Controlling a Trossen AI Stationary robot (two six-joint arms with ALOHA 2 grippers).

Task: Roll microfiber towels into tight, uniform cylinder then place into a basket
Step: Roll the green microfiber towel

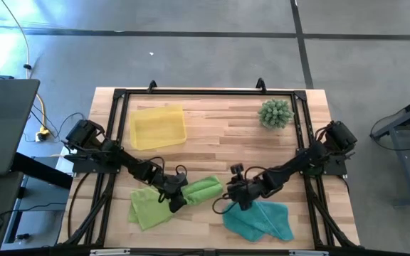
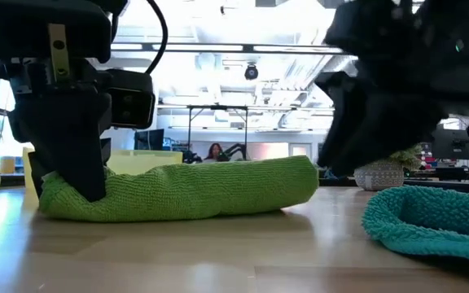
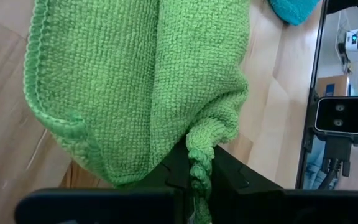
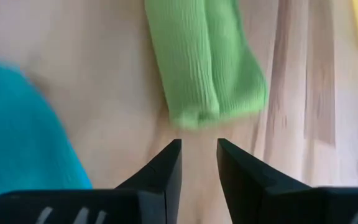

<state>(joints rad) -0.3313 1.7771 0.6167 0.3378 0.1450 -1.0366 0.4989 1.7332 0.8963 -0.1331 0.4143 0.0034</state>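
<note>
The left hand [image 1: 177, 199] is pressed together on one end of the rolled lime green towel [image 1: 201, 190], pinching a corner of the cloth between its fingers; the left wrist view shows that bunched corner caught tight in the jaws. This towel lies on the wooden surface [image 1: 219, 135] as a loose, flattened roll, well apart from the yellow basket [image 1: 158, 127], which sits toward the far left corner and has nothing in it. The right hand [image 4: 199, 163] hovers just beside the towel's other end, its fingers slightly spread with nothing between them.

A second lime green towel [image 1: 146, 208] lies flat and rumpled just beside the rolled one, on the side away from the right hand. The teal towel [image 1: 262, 220] lies crumpled under the right arm, on the opposite side of the rolled towel.

The roll looks soft and uneven, fatter at the free end in the low view. Because only one corner is pinched, lifting from that end would probably let the layers slide and unwind. If the right hand closes short of the end, it may push the towel along the surface instead of gripping it.
</note>
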